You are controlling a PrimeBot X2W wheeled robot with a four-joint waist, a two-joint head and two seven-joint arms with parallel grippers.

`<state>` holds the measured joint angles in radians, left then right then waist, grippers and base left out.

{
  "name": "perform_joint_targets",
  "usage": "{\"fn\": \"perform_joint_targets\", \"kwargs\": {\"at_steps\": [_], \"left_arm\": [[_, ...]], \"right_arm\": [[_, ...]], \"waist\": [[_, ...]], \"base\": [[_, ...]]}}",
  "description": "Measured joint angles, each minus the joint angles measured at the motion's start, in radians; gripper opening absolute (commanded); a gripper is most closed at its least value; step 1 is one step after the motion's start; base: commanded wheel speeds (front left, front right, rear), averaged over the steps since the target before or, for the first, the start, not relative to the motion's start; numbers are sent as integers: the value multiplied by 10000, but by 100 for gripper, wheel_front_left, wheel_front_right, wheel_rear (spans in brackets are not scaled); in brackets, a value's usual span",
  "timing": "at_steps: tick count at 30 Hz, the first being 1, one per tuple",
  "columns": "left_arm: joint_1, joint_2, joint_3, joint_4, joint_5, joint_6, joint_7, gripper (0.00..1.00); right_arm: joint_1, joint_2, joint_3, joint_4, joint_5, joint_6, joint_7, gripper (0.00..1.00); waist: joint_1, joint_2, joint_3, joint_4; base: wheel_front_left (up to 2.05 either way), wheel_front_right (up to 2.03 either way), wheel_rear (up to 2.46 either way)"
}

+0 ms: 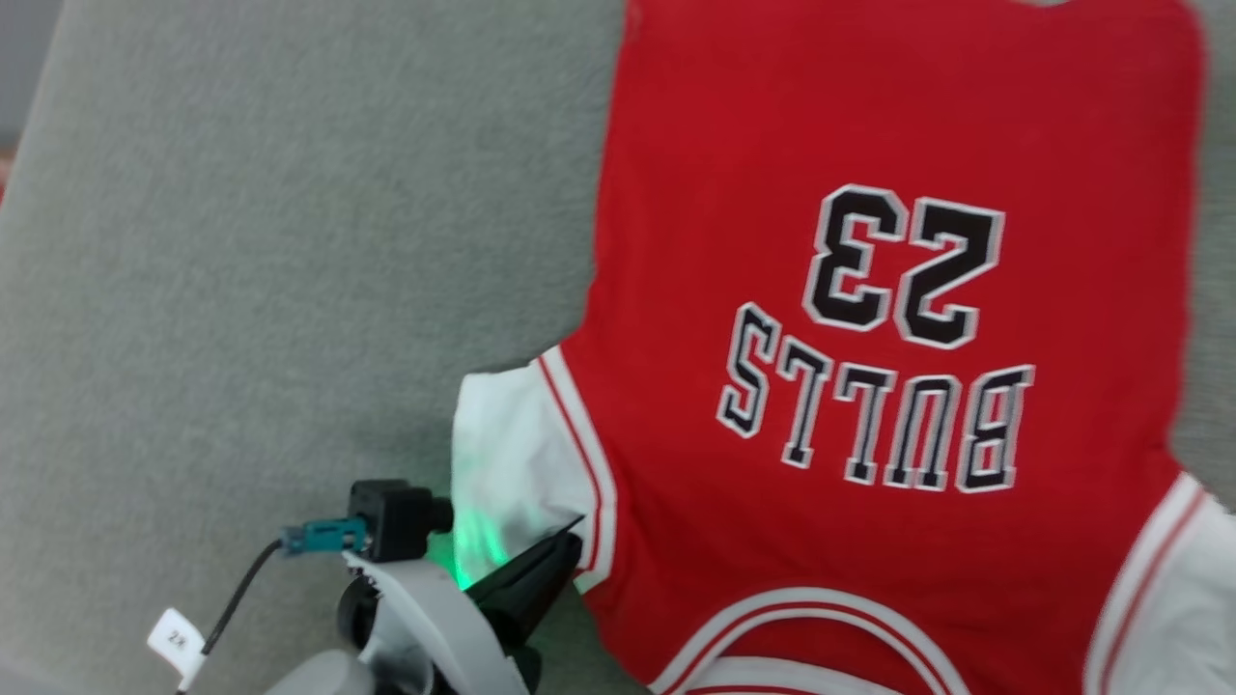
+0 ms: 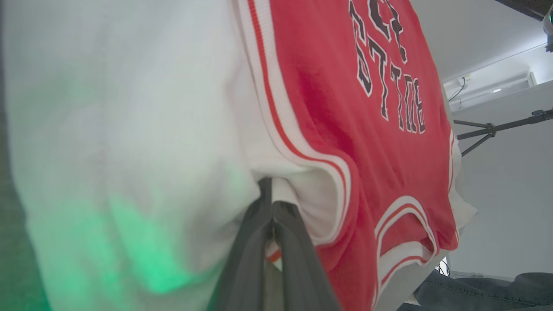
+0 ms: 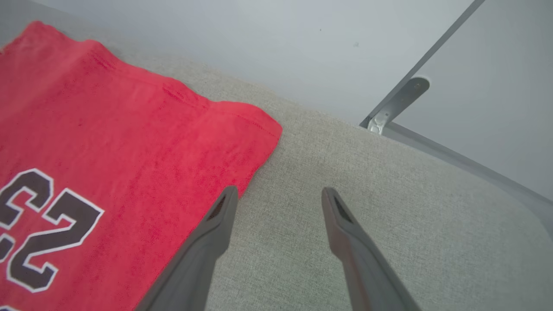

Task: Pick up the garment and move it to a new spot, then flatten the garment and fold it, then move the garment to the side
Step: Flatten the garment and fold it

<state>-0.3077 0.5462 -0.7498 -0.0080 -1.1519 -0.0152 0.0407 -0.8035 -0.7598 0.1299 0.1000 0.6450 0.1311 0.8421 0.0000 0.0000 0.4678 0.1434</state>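
Observation:
The red garment (image 1: 869, 290) lies spread flat on the grey padded surface, its black "23" and "BULLS" upside down to me and its collar toward the bottom edge. My left gripper (image 1: 570, 541) is at the lower left, shut on the striped hem of the garment's white sleeve (image 1: 512, 454). The left wrist view shows the two dark fingers (image 2: 259, 233) pressed together with white sleeve cloth (image 2: 129, 129) bunched around them. My right gripper (image 3: 276, 196) hovers open above the grey surface, just beside the garment's (image 3: 108, 142) far corner, holding nothing.
The grey padded table (image 1: 241, 241) stretches wide to the left of the garment. Its far edge (image 3: 475, 172) runs beside a pale wall with a metal bracket (image 3: 397, 101). A tripod stand (image 2: 497, 129) and dark denim cloth (image 2: 475, 293) appear beyond the table.

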Motion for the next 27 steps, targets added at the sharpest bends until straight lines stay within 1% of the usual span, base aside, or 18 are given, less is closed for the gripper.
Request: {"fn": "perform_joint_targets", "kwargs": {"at_steps": [5, 9, 13, 17, 18, 19, 20, 21, 25, 27], "left_arm": [[-240, -265, -86, -236, 211, -52, -128, 0], [-361, -491, -146, -382, 236, -211, -194, 0], [-447, -637, -163, -416, 249, -307, -284, 0], [-513, -694, -171, -451, 249, -410, -330, 0], [-525, -704, -173, -449, 249, -414, -328, 0], [-549, -715, -176, -449, 245, -428, -328, 0], [-561, -719, -178, -451, 242, -435, -328, 0], [-564, -721, -178, -451, 242, -437, -328, 0], [-582, -767, -184, -370, 230, -437, -328, 0], [-613, -878, -161, -142, 107, -477, -339, 0]], "right_arm": [[-1663, 523, 623, 2286, -598, 0, 324, 100], [-2468, 652, 794, 3705, -1030, 0, 476, 100], [-3001, 771, 984, 4485, -1097, -2, 529, 100], [-3384, 683, 1208, 4832, -978, -12, 617, 100], [-3424, 654, 1292, 4880, -936, -15, 619, 90], [-3455, 596, 1356, 4907, -878, -33, 637, 35], [-3495, 560, 1409, 4930, -817, -38, 637, 9], [-3533, 546, 1427, 4987, -773, -38, 619, 0], [-3527, 608, 1643, 5145, -520, -31, 474, 0], [-3392, 662, 1766, 5342, -322, -27, 198, 0]], "waist": [[0, 0, 542, 590], [0, 0, 943, 1031], [1, 0, 1307, 1394], [0, 0, 1607, 1629], [0, 0, 1655, 1673], [0, 0, 1684, 1710], [0, 0, 1698, 1733], [0, 0, 1689, 1737], [0, 0, 1585, 1717], [0, 0, 1369, 1650]], "base": [[0, 0, 0], [0, 0, 0], [0, 0, 0], [0, 0, 0], [0, 0, 0], [0, 0, 0], [0, 0, 0], [0, 0, 0], [0, 0, 0], [0, 0, 0]]}}
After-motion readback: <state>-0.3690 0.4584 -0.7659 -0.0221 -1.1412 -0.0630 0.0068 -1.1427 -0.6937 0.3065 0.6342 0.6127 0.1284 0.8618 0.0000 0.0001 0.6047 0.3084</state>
